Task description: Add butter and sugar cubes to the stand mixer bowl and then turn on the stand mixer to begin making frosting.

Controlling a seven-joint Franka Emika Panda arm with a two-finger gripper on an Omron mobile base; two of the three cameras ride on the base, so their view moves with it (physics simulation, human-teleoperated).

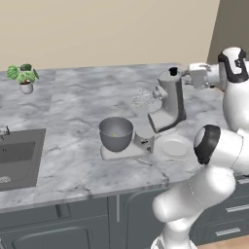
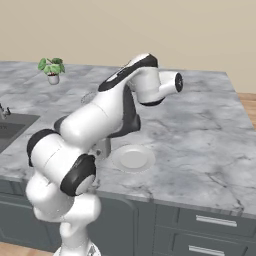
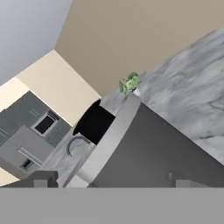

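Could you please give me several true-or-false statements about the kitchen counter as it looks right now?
1. The stand mixer bowl sits on the stand mixer base. True.
2. The white plate holds a butter stick. False: the plate looks bare.
3. The stand mixer's head is tilted up, the whisk clear of the bowl. True.
4. The potted plant stands inside the sink. False: it stands on the counter behind the sink.
5. The hand reaches at the back of the mixer head. True.
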